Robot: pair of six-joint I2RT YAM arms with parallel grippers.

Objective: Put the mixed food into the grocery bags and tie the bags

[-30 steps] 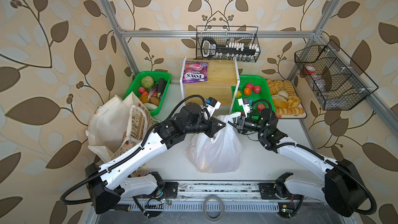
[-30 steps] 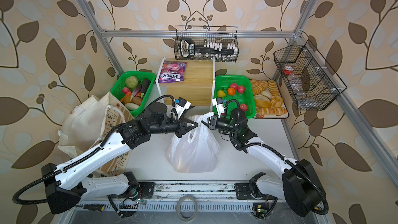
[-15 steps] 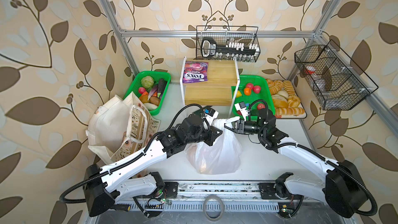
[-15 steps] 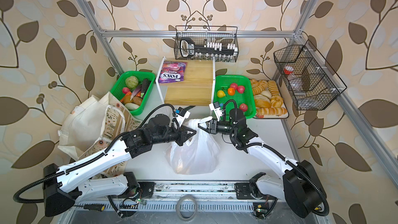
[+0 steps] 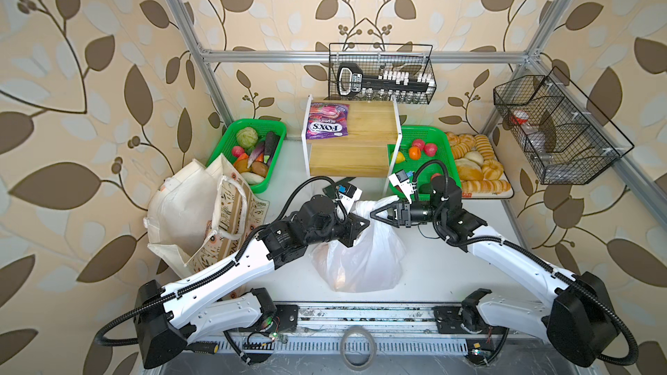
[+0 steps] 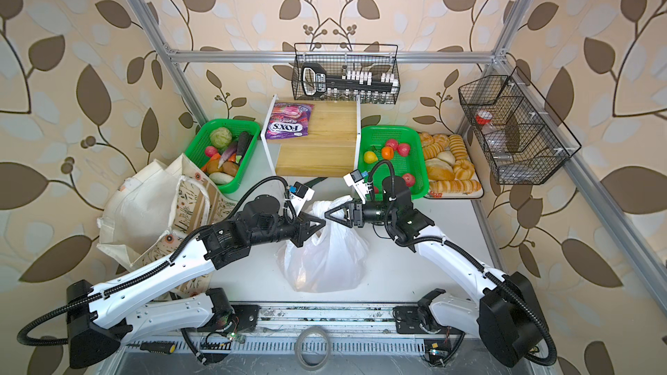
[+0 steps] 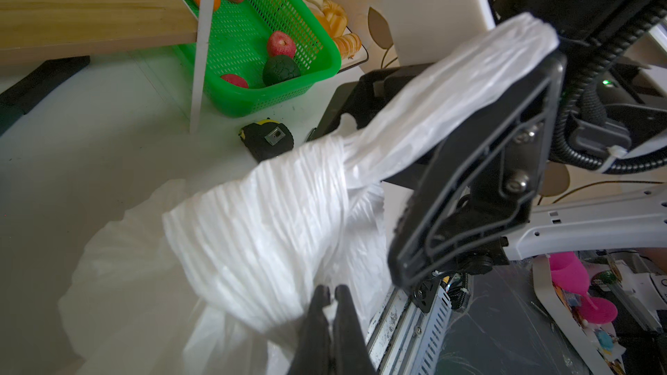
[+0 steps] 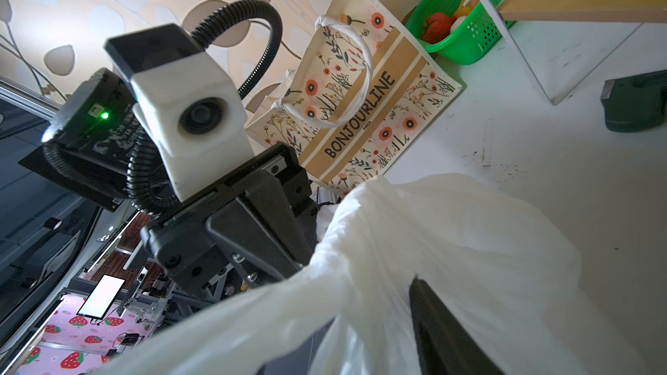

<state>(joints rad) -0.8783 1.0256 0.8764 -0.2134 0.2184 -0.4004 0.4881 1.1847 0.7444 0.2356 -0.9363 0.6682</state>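
Thin white crinkly plastic carrier bag (image 5: 364, 265) gathered at the neck between two grippers, mid-tabletop.

Toward the front edge of the white tabletop (image 5: 451, 275), midway across: slumped bag body, faint pinkish tint low inside, contents not identifiable. Just above, left gripper (image 5: 362, 224) clenched on the bunched plastic at the neck. Tip to tip with it, right gripper (image 5: 375, 215) with jaws spread, a twisted handle strand draped over one finger (image 7: 447, 182), not pinched. At the left edge, cream canvas tote (image 5: 202, 211) with floral print and dark BONJOURLINE lettering, slumped. Along the back edge, left to right: green plastic mesh basket (image 5: 260, 122) of toy vegetables; two-step wooden shelf (image 5: 346, 160) with purple Fox's sweets packet (image 5: 326, 124) flat on the top step; second green mesh basket (image 5: 426, 130) with toy fruit (image 5: 415, 153); bread tray (image 5: 509, 193) at the back right corner.
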